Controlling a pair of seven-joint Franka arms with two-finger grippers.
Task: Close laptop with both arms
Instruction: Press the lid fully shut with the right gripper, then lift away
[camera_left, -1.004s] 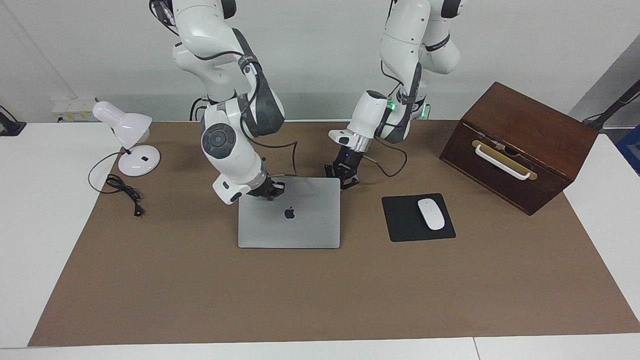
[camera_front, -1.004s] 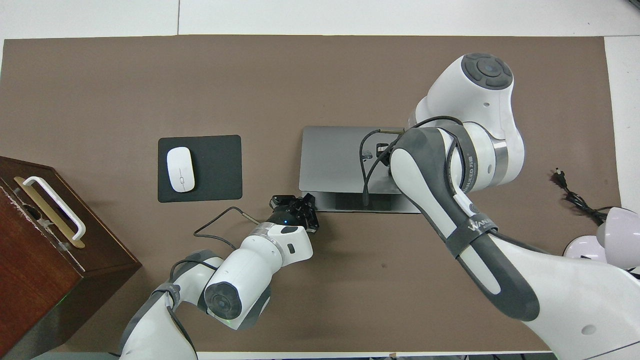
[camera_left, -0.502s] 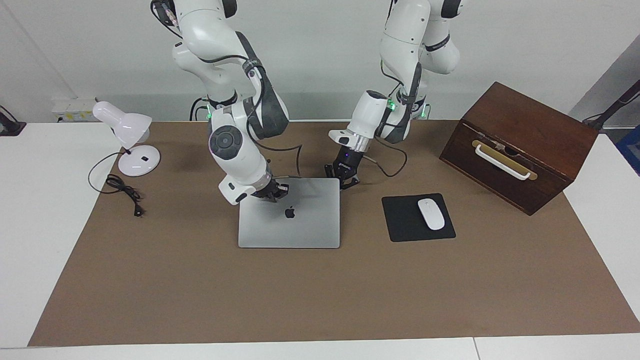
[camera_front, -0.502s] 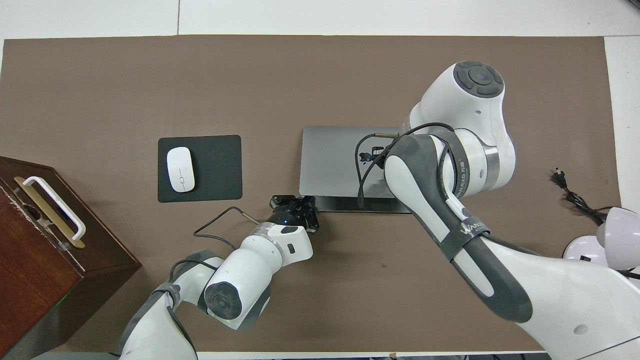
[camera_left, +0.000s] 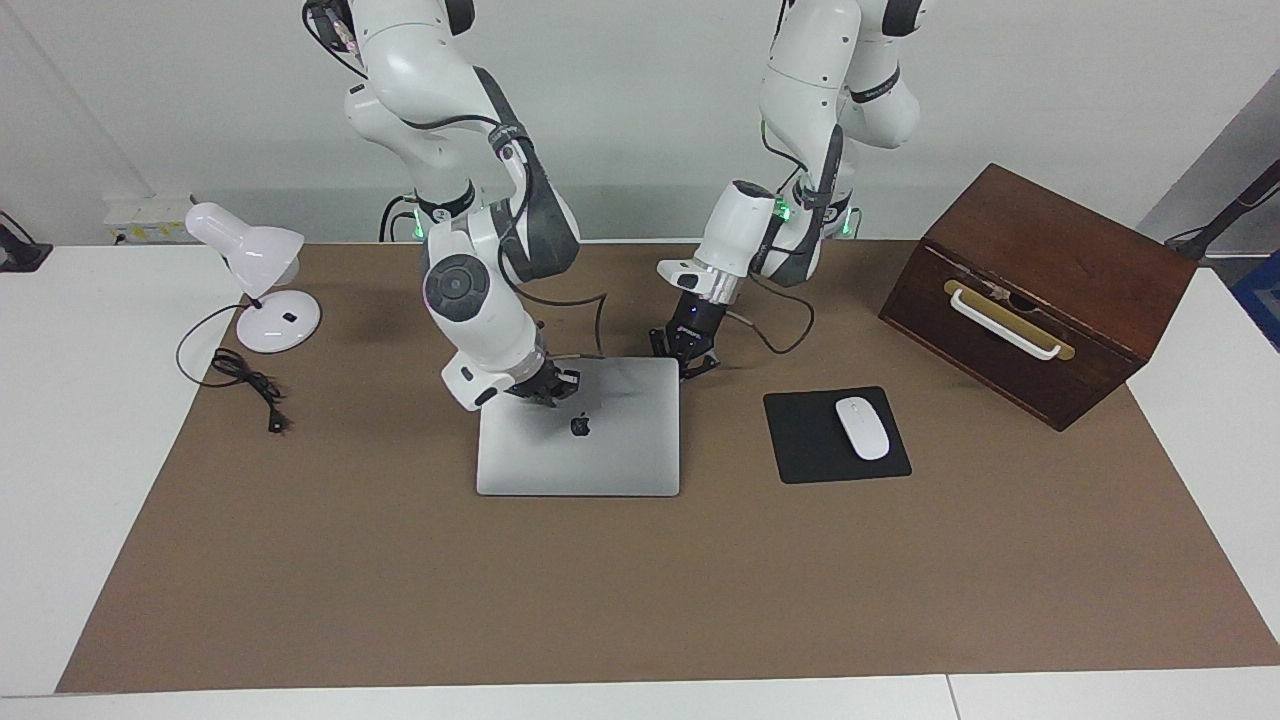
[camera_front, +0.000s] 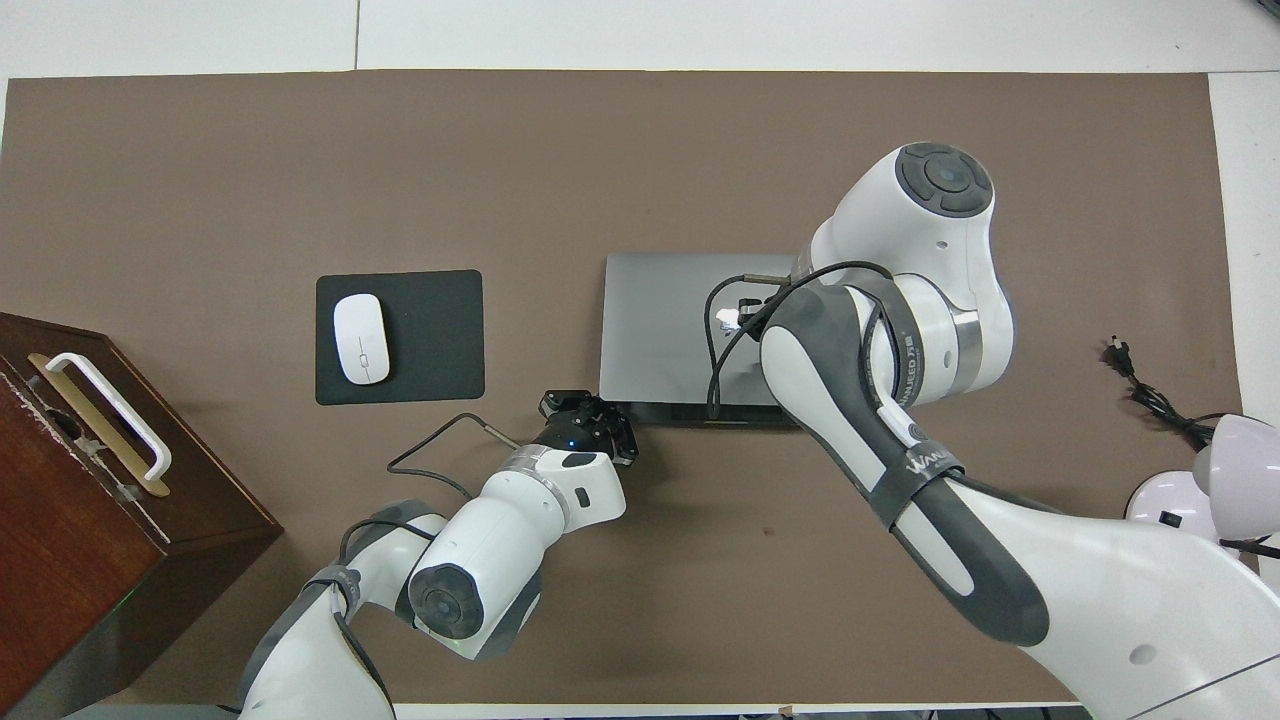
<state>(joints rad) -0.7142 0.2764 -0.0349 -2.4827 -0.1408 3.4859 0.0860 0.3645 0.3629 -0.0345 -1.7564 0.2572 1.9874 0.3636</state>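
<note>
both arms bent low, right gripper (camera_left: 548, 387) and left gripper (camera_left: 690, 356) closed, pointing down.

One camera sits high across the brown-matted white surface (camera_left: 640, 600), facing the robots from a distance. The other hangs above the robots' end, looking steeply down. Both share the whole brown mat, half a turn apart.

arms (camera_left: 480, 300): white shells | dark grey joint covers | black cables | green lights
</note>
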